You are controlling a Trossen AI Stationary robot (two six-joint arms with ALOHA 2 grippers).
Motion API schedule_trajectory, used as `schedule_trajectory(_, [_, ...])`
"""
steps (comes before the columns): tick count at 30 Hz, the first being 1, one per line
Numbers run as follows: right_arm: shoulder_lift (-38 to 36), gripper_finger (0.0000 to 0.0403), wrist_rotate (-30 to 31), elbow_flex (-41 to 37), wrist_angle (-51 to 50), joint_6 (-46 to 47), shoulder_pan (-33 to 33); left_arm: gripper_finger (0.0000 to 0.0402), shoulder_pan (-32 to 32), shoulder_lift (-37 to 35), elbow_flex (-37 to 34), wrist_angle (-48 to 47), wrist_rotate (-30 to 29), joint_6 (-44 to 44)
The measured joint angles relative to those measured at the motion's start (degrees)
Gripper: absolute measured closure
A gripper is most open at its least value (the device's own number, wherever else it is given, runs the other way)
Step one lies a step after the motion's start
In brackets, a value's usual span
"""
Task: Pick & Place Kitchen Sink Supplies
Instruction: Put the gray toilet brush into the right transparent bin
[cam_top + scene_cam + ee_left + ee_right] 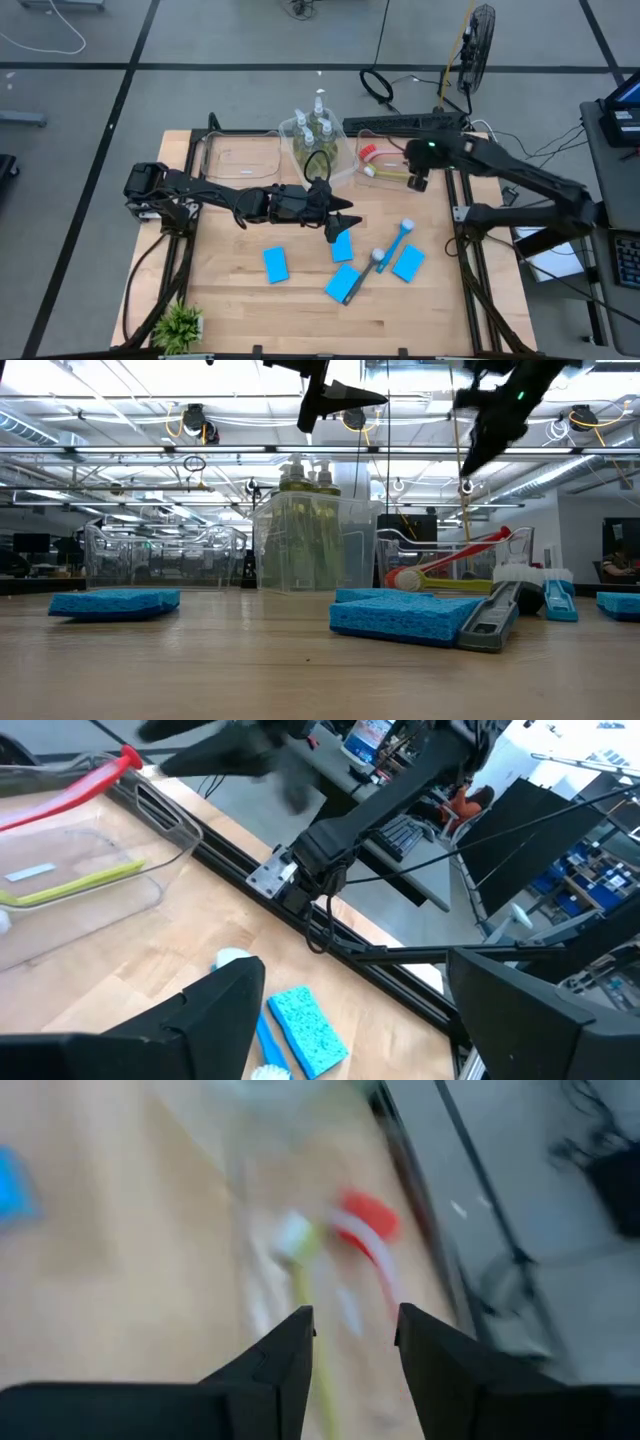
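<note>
**A:** Where for the brushes?

**B:** Red brush [372, 150] and yellow-green brush [388, 172] side by side in the clear tub [385, 131] at the bench's [250, 310] far right corner. Blue brush [392, 245] out on the wood towards the right edge, just beside one sponge [340, 287].

**A:** And the rest?

**B:** Pump bottles [315, 130] upright in the middle tub [290, 150] on the far edge. Four sponges in all, loose across the middle of the bench, none in a tub.

**A:** Grippers?

**B:** Right gripper [355, 1315] above the brush tub, jaws parted by a narrow gap, nothing between them. Left gripper [342, 218] high over the bench's middle, just beside the nearest sponge [343, 247], jaws wide apart, empty.

**A:** Likely trouble from here?

**B:** Probably the blue brush. Resting on bare wood, so liable to slide under a pinch. Could drag the sponge along too, with a grip too near it.

**A:** Anything else?

**B:** Seemingly a red handle leaning up over the tub's rim in the low view. Easy to clip on a low sweep, and to tip back out. Also tight with the right arm over the brush tub: best to keep the other clear.
</note>
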Motion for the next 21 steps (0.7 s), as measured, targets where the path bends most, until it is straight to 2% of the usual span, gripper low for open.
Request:
schedule_trajectory(5, [-9.4, 0.0266, -9.1, 0.0, -0.5, 11.3, 2.0, 0.0094, -0.5, 0.0, 0.0, 0.0, 0.9, 0.3])
schedule_trajectory(8, [-14.3, 0.0266, -12.8, -1.1, -0.6, 14.5, 2.8, 0.0090, -1.6, 0.0, 0.0, -0.6, 1.4, 0.5])
schedule_trajectory(12, [-20.6, 0.0266, -16.7, -5.2, 0.4, 18.9, 3.2, 0.0088, -2.9, 0.0, 0.0, -5.9, 1.5, -0.2])
schedule_trajectory(19, [-29.1, 0.0266, -19.6, -13.1, 5.2, 26.4, 3.2, 0.0100, -3.7, 0.1, 0.2, -12.8, 1.1, -4.5])
schedule_trajectory(21, [-30.6, 0.0266, -19.6, -15.1, 7.1, 27.7, 3.2, 0.0100, -4.1, 0.1, 2.4, -17.3, 1.0, -4.5])
